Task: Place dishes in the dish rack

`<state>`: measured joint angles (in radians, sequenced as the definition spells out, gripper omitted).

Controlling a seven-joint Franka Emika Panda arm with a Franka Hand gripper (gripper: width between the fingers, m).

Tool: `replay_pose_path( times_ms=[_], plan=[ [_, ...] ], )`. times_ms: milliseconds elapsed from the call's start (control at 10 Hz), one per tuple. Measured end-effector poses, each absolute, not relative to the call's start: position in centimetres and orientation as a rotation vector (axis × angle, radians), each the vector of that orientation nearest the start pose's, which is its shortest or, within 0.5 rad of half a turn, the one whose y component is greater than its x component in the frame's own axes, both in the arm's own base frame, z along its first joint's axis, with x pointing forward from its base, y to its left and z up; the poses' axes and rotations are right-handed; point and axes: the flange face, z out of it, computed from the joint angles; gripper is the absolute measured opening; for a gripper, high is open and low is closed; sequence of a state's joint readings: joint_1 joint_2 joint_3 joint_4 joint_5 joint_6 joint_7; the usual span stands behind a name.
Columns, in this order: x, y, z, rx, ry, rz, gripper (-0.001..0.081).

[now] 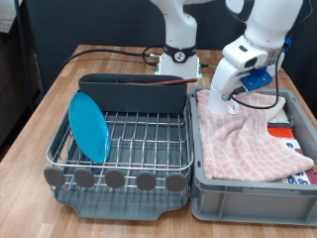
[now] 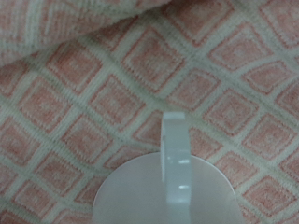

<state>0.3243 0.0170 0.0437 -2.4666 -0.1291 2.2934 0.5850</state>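
Standing upright in the dish rack (image 1: 129, 139), the plate (image 1: 89, 125) is done; the claw (image 1: 230, 99) hovers over the mug (image 2: 168, 182) on the cloth (image 1: 248, 139), its opening impossible to tell.

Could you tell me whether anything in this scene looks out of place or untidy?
Mostly the checked cloth: it lies rumpled in the grey bin, beside the dish rack. The blue plate stands on edge in the rack, leaning slightly. The gripper is low over the cloth, with the white mug close below it.
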Motion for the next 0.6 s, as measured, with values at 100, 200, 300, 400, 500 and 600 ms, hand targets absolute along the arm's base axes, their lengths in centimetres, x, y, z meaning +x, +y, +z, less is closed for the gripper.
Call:
replay_pose_path(
  times_ms=[100, 200, 300, 400, 500, 600],
  plan=[
    [42.4, 15.9, 26.7, -3.291, 0.195, 0.214, 0.0802],
    [42.4, 15.8, 26.4, -3.288, 0.189, 0.214, 0.0802],
    [42.4, 15.7, 26.1, -3.285, 0.185, 0.218, 0.0802],
    [42.3, 15.6, 25.8, -3.284, 0.184, 0.225, 0.0802],
    [42.3, 15.5, 25.5, -3.282, 0.189, 0.231, 0.0802],
    [42.2, 15.4, 25.3, -3.279, 0.194, 0.23, 0.0802]
  ],
)
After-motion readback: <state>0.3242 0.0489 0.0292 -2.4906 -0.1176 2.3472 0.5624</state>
